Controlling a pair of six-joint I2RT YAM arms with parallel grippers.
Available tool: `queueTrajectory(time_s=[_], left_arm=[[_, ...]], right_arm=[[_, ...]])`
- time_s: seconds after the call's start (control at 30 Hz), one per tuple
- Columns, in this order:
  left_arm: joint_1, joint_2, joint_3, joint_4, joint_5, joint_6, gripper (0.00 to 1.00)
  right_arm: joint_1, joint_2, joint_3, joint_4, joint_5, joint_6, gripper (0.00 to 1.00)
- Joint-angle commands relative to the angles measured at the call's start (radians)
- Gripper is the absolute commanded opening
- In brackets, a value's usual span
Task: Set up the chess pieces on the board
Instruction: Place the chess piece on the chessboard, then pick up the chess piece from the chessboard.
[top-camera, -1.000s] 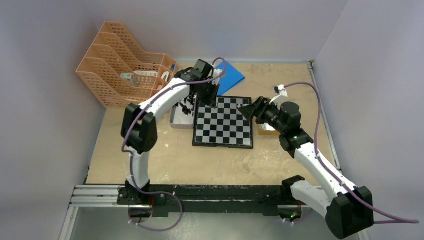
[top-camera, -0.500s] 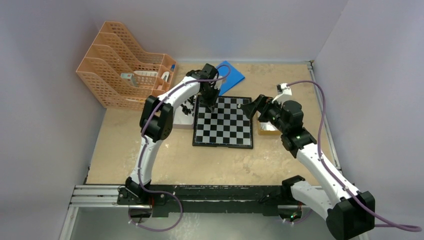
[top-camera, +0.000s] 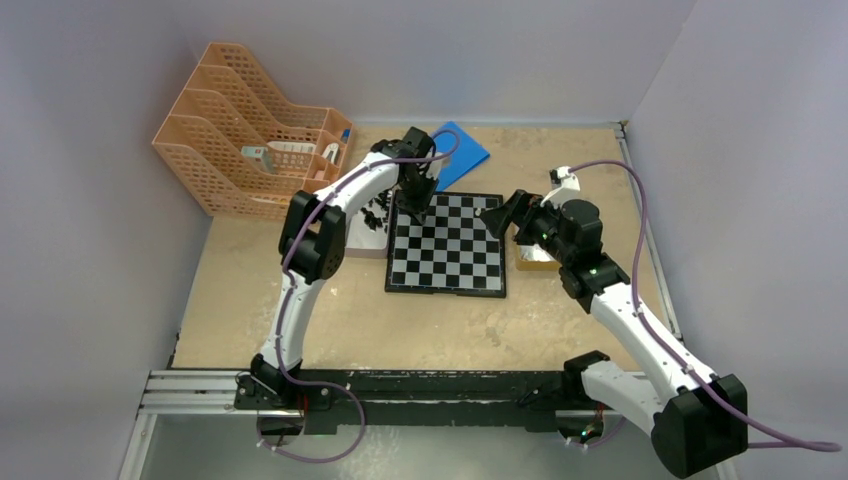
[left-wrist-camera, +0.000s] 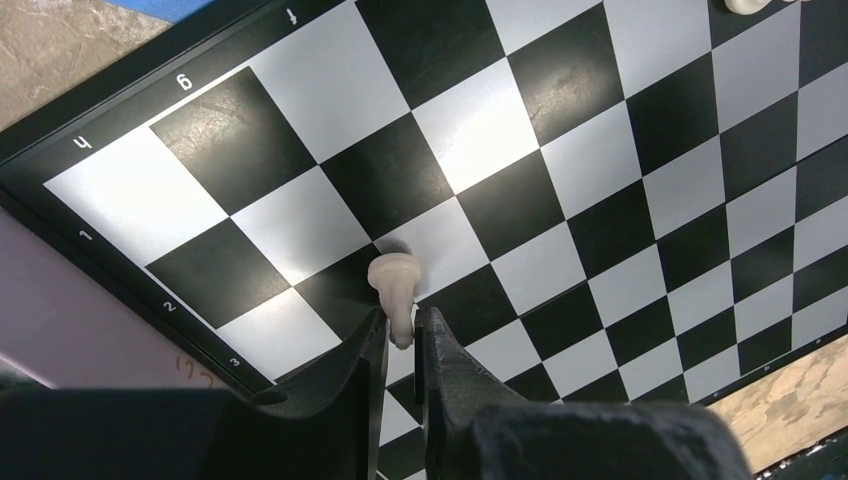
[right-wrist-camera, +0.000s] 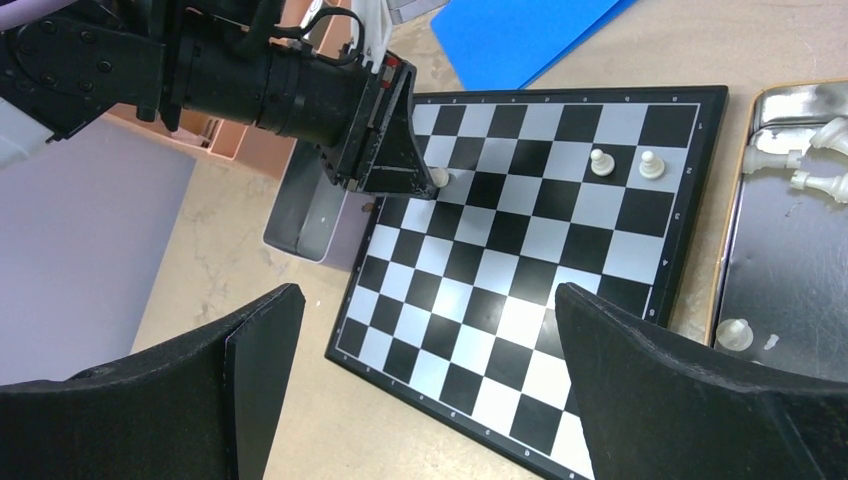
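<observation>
Top view: the board (top-camera: 446, 245) lies mid-table, with the left gripper (top-camera: 415, 205) at its far left corner and the right gripper (top-camera: 497, 218) at its right edge.

Left wrist: the frame (left-wrist-camera: 130, 275) reads 1, 2, 3 along one side. The left jaws are pinched nearly closed on a cream pawn (left-wrist-camera: 395, 285) over squares near that corner. The squares around it are bare.

Right wrist: the right jaws stand wide apart, holding nothing. Near the board's far edge stand two pawns (right-wrist-camera: 600, 162). Cream pieces (right-wrist-camera: 800, 160) lie in the tray (right-wrist-camera: 790, 270) just beside it.
</observation>
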Motion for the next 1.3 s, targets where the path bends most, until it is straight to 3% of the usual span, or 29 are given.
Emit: queueTrajectory(time_s=[0.0,0.6,0.93,1.13,1.27], left_arm=[[0.004,-0.047,0.009,0.006,0.000,0.016,0.18],[0.000,-0.133,-0.135,0.222,0.028,0.003,0.25],[-0.011,-0.146,-0.172,0.312,-0.031,0.036,0.25],[-0.024,-0.177,-0.199,0.364,-0.067,0.047,0.07],[-0.024,-0.206,-0.240,0.433,-0.115,0.036,0.00]], right_arm=[[0.000,-0.020,0.031,0.025,-0.005,-0.004,0.98],[0.000,-0.032,0.021,0.029,-0.020,0.006,0.98],[0.000,-0.026,0.023,0.036,-0.017,0.003,0.98],[-0.001,-0.014,0.040,0.025,-0.018,-0.009,0.98],[0.000,-0.012,0.045,0.031,-0.023,-0.007,0.98]])
